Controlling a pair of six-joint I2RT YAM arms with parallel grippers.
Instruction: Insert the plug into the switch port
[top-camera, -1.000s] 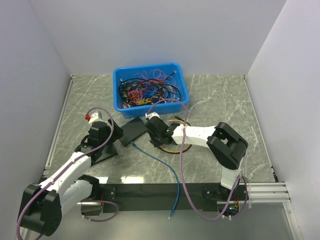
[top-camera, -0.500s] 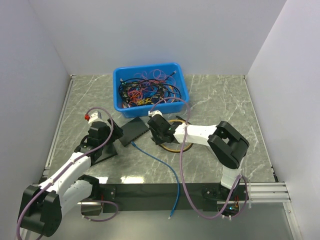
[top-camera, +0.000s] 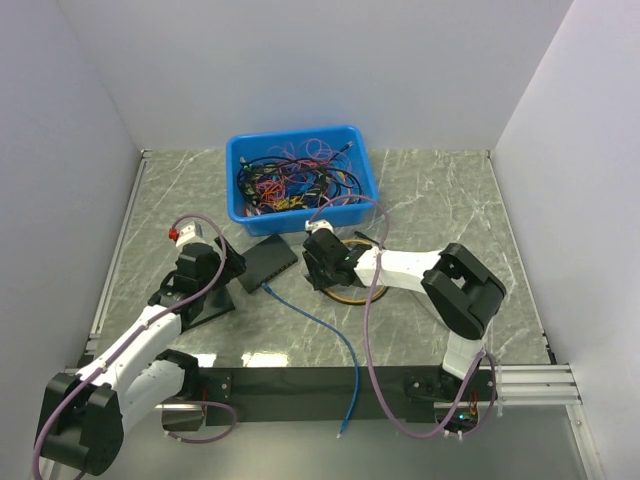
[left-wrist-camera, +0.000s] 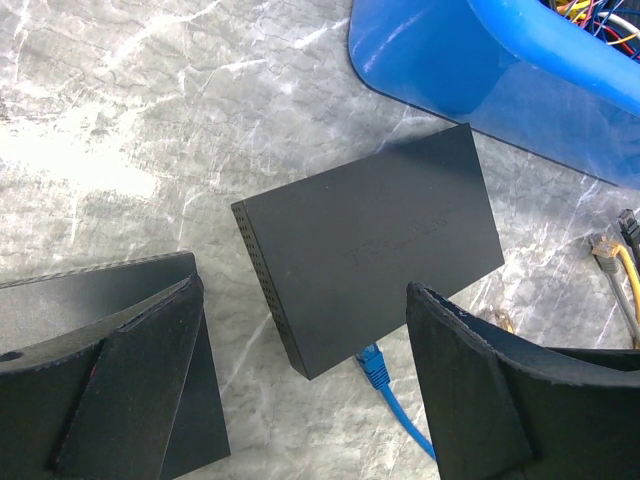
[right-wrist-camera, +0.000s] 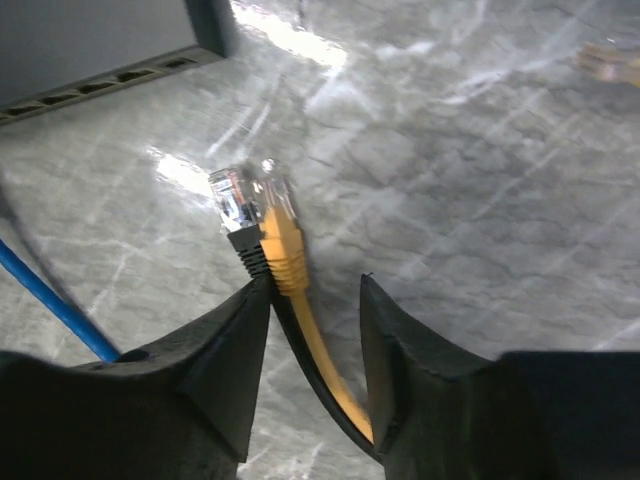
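Observation:
The black switch (top-camera: 272, 262) lies on the marble table below the blue bin; a blue cable (top-camera: 318, 325) has its plug (left-wrist-camera: 373, 365) in the switch's front. My left gripper (left-wrist-camera: 305, 290) is open and hovers over the switch (left-wrist-camera: 370, 245), one finger (left-wrist-camera: 130, 370) on each side. My right gripper (right-wrist-camera: 315, 290) is open just right of the switch (top-camera: 316, 268). A yellow plug (right-wrist-camera: 282, 225) and a black plug (right-wrist-camera: 235, 210) on their cables lie between its fingers, against the left finger (right-wrist-camera: 225, 350), apart from the right one. The switch's port row (right-wrist-camera: 100, 80) shows at upper left.
The blue bin (top-camera: 300, 180) full of tangled cables stands behind the switch. A coil of yellow and black cable (top-camera: 352, 290) lies under my right arm. Loose plugs (left-wrist-camera: 615, 260) lie right of the switch. The blue cable (right-wrist-camera: 50, 290) runs to the table's near edge.
My right gripper has shifted slightly right and back, away from the switch. The left arm and the switch have not moved.

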